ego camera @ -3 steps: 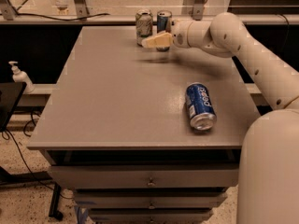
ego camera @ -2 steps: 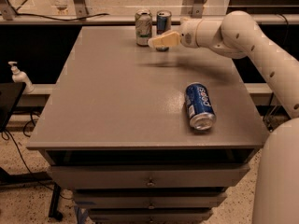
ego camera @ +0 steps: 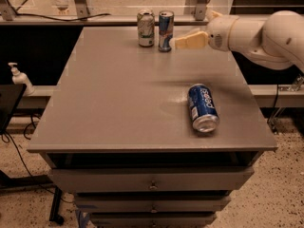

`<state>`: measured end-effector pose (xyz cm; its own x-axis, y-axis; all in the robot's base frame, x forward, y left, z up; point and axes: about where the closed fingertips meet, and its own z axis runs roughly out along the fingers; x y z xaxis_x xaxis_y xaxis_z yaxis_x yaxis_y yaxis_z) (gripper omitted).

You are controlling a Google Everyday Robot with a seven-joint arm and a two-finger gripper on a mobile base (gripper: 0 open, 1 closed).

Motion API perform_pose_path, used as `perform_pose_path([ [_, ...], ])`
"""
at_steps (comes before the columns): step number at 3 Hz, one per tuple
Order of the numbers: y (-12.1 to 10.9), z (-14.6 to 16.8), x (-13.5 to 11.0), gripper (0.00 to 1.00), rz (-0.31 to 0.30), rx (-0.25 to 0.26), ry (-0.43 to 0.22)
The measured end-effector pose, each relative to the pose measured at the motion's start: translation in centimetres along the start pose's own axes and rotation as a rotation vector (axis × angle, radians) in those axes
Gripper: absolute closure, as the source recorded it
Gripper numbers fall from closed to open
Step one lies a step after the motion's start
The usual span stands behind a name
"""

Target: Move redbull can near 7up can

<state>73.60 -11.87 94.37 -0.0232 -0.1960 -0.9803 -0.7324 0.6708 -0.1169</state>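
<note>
The slim blue-and-silver redbull can (ego camera: pixel 165 30) stands upright at the back of the grey table (ego camera: pixel 118 94). The whitish-green 7up can (ego camera: pixel 146 28) stands upright right beside it on its left, with a narrow gap between them. My gripper (ego camera: pixel 183 42) hangs above the table just to the right of the redbull can, its cream fingers (ego camera: pixel 190 41) pointing left toward it. It holds nothing and is apart from the can.
A dark-blue Pepsi can (ego camera: pixel 203 107) lies on its side at the right middle of the table. A soap dispenser (ego camera: pixel 18 76) stands off the table at the left. Drawers (ego camera: pixel 152 182) sit below the front edge. A rail runs behind the table.
The gripper and arm have drawn back to the right, away from the two cans. The redbull can now stands in full view beside the 7up can. The Pepsi can has not moved.
</note>
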Motion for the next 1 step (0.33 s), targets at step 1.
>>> perform_pose_path([
  [1,-0.18,-0.96,0.41,0.00,0.003,0.008,0.004],
])
